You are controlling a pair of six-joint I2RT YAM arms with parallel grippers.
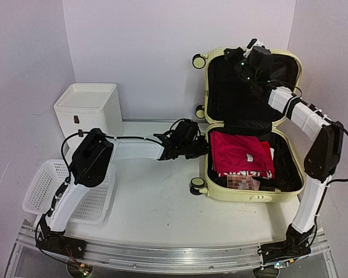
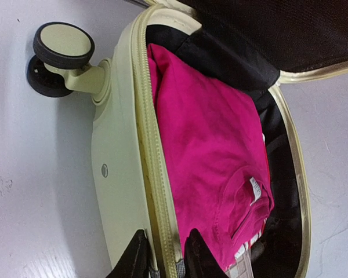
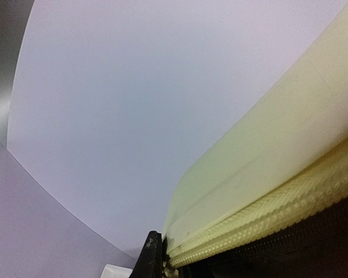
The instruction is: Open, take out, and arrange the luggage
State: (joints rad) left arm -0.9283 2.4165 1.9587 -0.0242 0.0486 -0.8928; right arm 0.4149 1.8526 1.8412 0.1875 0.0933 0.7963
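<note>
Left tool (image 2: 166, 246) pinches the glossy, rounded pale-yellow luggage (image 2: 119, 174) by its ribbed zipper rim at lower frame. The right tool pinches the lid's rim.

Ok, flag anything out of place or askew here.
Nothing stands out. The luggage lies open with its lid upright, the pink shirt sits folded inside, and nothing lies spilled on the table.

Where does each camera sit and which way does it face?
Top external: above and behind, facing down on left arm, right arm, open luggage.
Left wrist: on the left gripper, facing along the luggage rim and pink shirt; fingertips straddle it.
Right wrist: on the right gripper, facing up along the lid; one finger shows.
Shared: top and left wrist show the shirt.
</note>
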